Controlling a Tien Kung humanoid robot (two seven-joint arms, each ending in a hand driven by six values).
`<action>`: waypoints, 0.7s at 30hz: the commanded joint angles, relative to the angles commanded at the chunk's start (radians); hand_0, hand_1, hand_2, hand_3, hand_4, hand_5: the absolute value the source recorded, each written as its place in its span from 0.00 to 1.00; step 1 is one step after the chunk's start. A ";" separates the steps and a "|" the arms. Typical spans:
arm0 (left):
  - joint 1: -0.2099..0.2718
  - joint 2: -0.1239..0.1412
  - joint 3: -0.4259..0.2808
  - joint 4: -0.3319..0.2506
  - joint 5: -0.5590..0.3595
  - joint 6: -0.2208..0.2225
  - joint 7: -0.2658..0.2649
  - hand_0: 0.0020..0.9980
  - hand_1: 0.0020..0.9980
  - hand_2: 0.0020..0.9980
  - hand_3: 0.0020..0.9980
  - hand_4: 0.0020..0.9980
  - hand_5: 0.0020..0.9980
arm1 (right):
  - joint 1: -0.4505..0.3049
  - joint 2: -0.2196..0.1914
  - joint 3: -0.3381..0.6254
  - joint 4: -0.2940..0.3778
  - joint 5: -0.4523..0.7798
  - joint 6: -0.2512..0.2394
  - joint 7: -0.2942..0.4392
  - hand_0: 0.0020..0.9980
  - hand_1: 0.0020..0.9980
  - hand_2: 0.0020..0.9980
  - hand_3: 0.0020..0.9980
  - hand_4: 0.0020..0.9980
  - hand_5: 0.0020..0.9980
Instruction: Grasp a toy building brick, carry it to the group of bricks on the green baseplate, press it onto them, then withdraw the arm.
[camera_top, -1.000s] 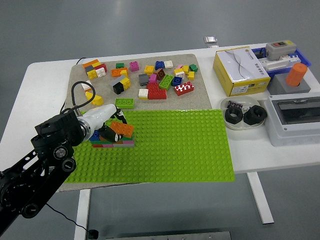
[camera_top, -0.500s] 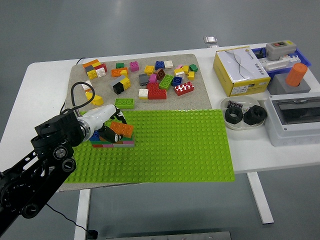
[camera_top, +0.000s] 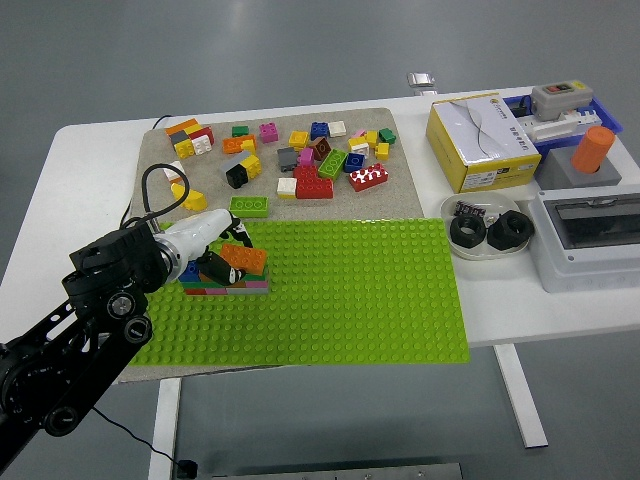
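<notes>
An orange brick (camera_top: 246, 259) sits tilted on top of a small stack of bricks (camera_top: 232, 285) at the left end of the green baseplate (camera_top: 340, 290). My left hand (camera_top: 222, 256), white with black fingertips, lies against the orange brick from the left, its fingers curled on it. The black left arm (camera_top: 95, 300) comes in from the lower left corner. The stack shows blue, red, green and grey layers, partly hidden by the hand. The right arm is out of view.
Several loose bricks (camera_top: 310, 160) lie scattered on the beige mat (camera_top: 400, 185) behind the baseplate, with a green brick (camera_top: 249, 206) nearest the hand. A yellow box (camera_top: 480, 140), a dish with black nuts (camera_top: 490, 230) and a grey electrical box (camera_top: 590, 240) stand at the right.
The hand and the orange brick have barely shifted on the stack; nothing else has moved.
</notes>
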 joint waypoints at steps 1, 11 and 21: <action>0.000 0.000 -0.001 0.001 0.000 0.001 0.000 0.84 0.82 0.77 0.50 0.66 0.07 | 0.000 0.000 0.000 0.000 0.000 0.000 0.000 0.72 0.67 0.70 0.90 0.75 1.00; 0.001 -0.001 -0.003 0.002 -0.001 0.000 0.000 0.84 0.82 0.76 0.51 0.72 0.19 | 0.000 0.000 0.000 0.000 0.000 0.000 0.001 0.72 0.67 0.70 0.90 0.75 1.00; 0.001 -0.002 -0.003 0.002 -0.005 -0.004 0.000 0.84 0.81 0.76 0.51 0.72 0.20 | -0.001 0.000 0.002 0.000 -0.005 0.000 0.001 0.72 0.67 0.70 0.90 0.75 1.00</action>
